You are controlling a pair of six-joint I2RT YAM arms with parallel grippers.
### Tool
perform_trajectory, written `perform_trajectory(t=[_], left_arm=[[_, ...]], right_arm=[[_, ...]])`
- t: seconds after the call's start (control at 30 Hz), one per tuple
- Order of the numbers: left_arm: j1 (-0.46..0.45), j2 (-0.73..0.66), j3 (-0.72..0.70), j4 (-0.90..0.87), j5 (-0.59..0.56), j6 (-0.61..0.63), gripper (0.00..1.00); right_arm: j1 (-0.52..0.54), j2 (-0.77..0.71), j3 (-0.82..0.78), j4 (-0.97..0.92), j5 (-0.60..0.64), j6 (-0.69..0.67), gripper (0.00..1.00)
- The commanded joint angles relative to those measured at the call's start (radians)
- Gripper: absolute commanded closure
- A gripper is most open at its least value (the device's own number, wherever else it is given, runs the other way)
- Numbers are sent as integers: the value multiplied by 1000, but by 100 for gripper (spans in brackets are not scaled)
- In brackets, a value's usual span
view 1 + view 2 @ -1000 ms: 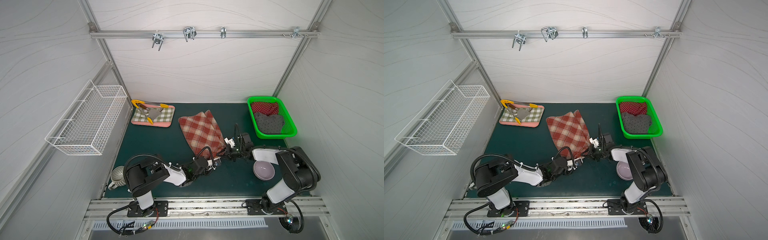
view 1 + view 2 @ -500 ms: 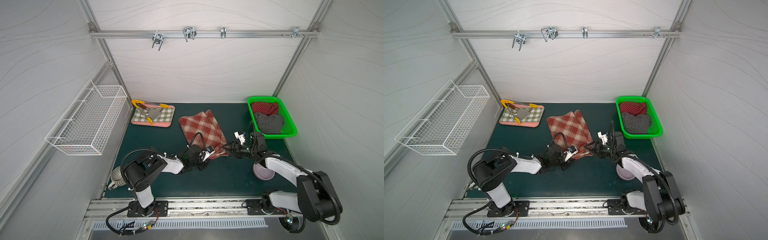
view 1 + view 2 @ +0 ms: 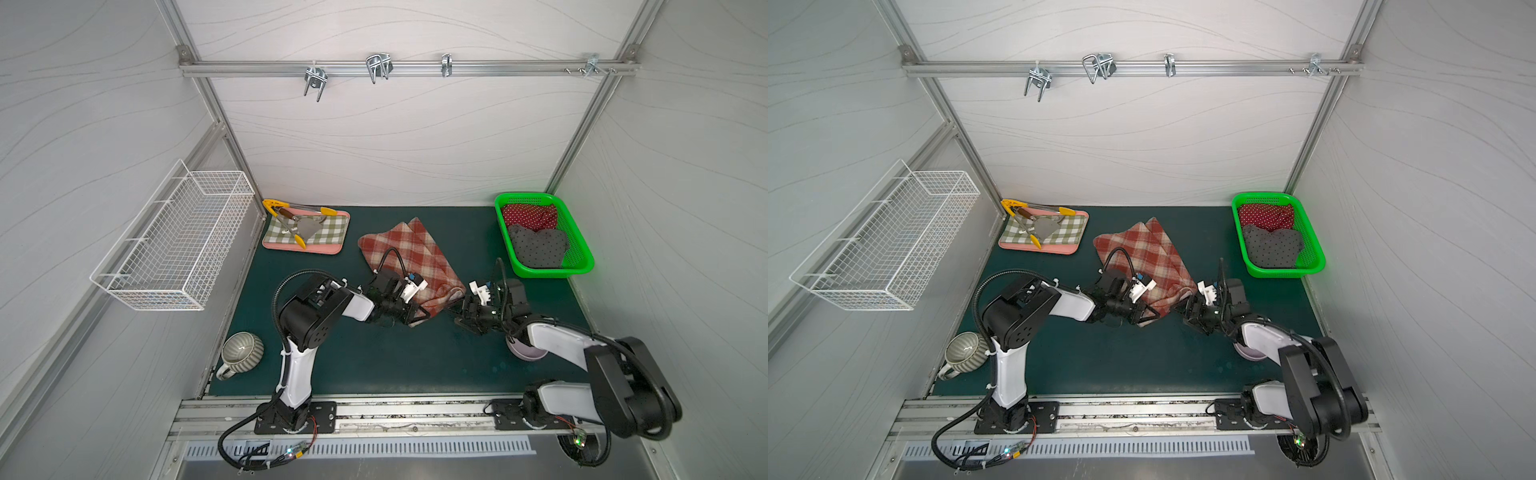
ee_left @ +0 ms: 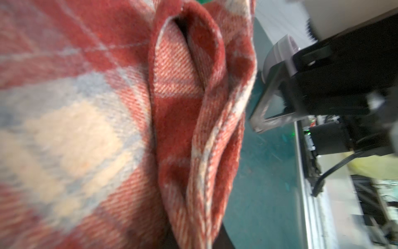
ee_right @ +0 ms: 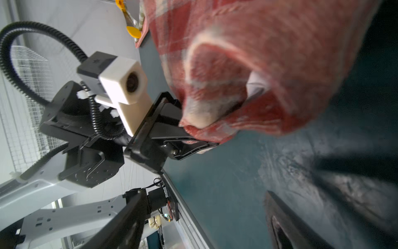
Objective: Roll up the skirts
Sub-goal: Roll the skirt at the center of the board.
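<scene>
Left claw (image 3: 417, 316) clenched on plaid skirt (image 3: 409, 249) near edge; right claw (image 3: 456, 316) released, just beside.

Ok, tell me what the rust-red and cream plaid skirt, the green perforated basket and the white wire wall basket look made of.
Rust-red and cream plaid skirt: woven, wool-like cloth, matt; diagonal twill ribs and a fuzzy nap show in the left wrist view.
Green perforated basket: probably moulded plastic, smooth, slotted walls.
White wire wall basket: likely painted or coated metal wire, thin grid.
</scene>
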Motion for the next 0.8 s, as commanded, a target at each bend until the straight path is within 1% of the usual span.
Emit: perform_trajectory(t=[0.0,0.1,0.17,0.27,0.37,0.4,0.43,0.47,0.5,0.53,0.57,0.6,0.63,0.67,0.7,0.77], left_arm=[[2,88,15,-17,75,-89,100],[3,129,20,7,106,-125,100],[3,145,21,2,111,-127,100],[3,165,30,-11,133,-128,100],[3,179,33,-7,148,-134,100],[3,183,33,-8,149,-134,100],[3,185,32,-8,152,-135,100],[2,185,30,-7,153,-133,100],[4,185,27,-6,152,-133,100],[7,185,26,0,152,-134,100],[9,183,25,6,151,-133,96],[11,179,19,14,150,-132,88],[15,173,15,20,149,-128,74],[16,163,13,21,144,-125,61],[17,151,12,14,138,-117,51],[19,102,4,2,113,-90,27]], right_arm=[[19,103,12,111,32,51,14],[29,194,29,168,69,72,15],[36,233,44,187,86,76,15],[31,260,58,185,135,69,15],[33,299,82,209,151,76,16],[33,316,92,213,154,77,17],[33,333,101,217,162,80,21],[33,352,105,222,168,85,28],[33,368,108,230,171,91,44],[33,388,117,228,174,93,66],[35,407,127,220,178,92,78],[36,423,133,218,182,88,89],[37,437,137,218,184,87,99],[36,446,140,220,186,84,100],[37,450,144,215,185,80,100],[37,447,152,194,181,63,100]])
